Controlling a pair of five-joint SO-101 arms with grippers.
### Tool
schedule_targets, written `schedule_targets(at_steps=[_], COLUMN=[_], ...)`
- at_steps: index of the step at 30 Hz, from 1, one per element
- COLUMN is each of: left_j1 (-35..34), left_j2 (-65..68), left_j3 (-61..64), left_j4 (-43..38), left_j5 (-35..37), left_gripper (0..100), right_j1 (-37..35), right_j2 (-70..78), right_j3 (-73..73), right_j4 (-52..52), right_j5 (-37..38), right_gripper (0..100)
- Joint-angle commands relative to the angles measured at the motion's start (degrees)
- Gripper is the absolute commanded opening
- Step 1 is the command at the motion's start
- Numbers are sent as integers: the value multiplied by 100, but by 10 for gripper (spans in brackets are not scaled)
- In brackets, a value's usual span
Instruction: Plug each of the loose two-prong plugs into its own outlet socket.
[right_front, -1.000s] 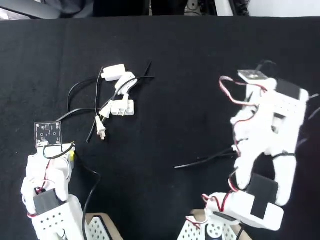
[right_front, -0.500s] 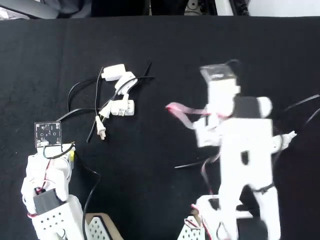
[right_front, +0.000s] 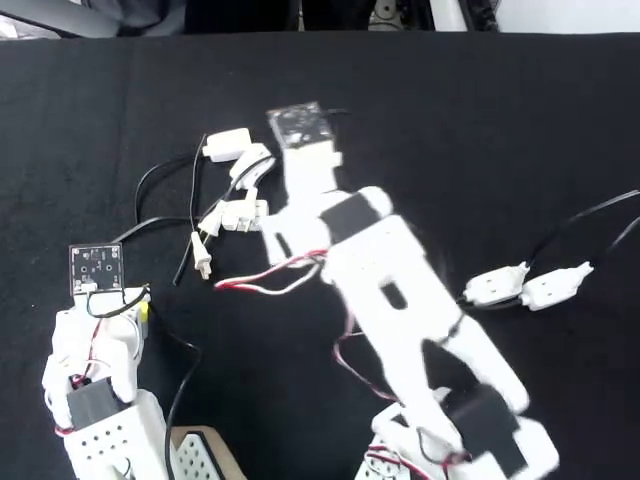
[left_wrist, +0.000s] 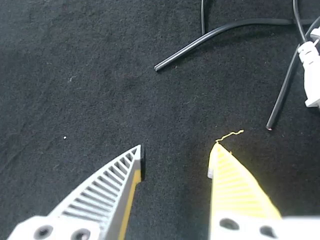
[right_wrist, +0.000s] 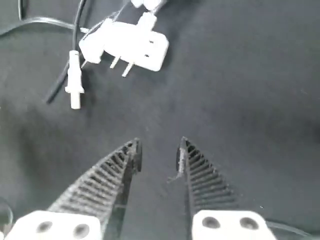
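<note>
At the left edge of the desk (right_front: 450, 120) my left end effector (left_wrist: 178, 150) hangs spread over bare cloth, holding nothing, near a loose black cord end (left_wrist: 159, 66). Right of it lies the tangle: a small plug (right_front: 202, 262) on its side, just beside a white block (right_front: 245, 215) with two prongs bared, and black cords (right_front: 160, 185) looping past both. My right end effector (right_wrist: 159, 145) sits just short of that block, tips parted only slightly, empty. Far right, a white pair (right_front: 525, 285) lies side by side, each on its own cord. My worry: with so narrow a gap I'd shove the block instead of straddling it, and the crossed cords could drag the small plug along on any lift.
</note>
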Motion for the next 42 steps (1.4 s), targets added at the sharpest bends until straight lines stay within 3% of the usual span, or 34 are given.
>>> schedule_targets(at_steps=[1, 5, 8, 11, 17, 20, 23, 27, 31, 35, 42], left_j1=[-13, -75, -470, -734, -699, -66, 1068, 2018, 2492, 2862, 3380], left_j2=[-9, -26, -18, -26, -9, 0, 9, 281, 1477, 3596, 7727], left_j3=[110, 110, 110, 110, -268, -866, -1376, -1657, -1684, -2404, -5253], left_j4=[-26, -149, -466, -782, -668, -176, 97, -466, -1767, -2681, -2796], left_j5=[-26, 0, 299, 905, 1134, 1530, 1916, 2101, 2075, 2084, 2101], left_gripper=[220, 220, 220, 220, 220, 220, 222, 224, 224, 225, 225], right_j1=[-70, 290, 870, 1486, 2295, 2567, 2769, 2813, 2822, 2822, 2831], right_j2=[189, -31, -391, -857, -1719, -1798, -1692, -1420, -1059, -769, -629], right_j3=[-75, 259, 866, 1587, 3029, 3468, 3512, 3345, 3178, 3046, 2993], right_j4=[167, 809, 738, 79, -1670, -2277, -2418, -2347, -2347, -2347, -2347], right_j5=[97, 123, 123, 123, 229, 993, 1530, 1530, 1538, 1556, 1574], right_gripper=[121, 121, 122, 122, 121, 120, 120, 120, 120, 120, 120])
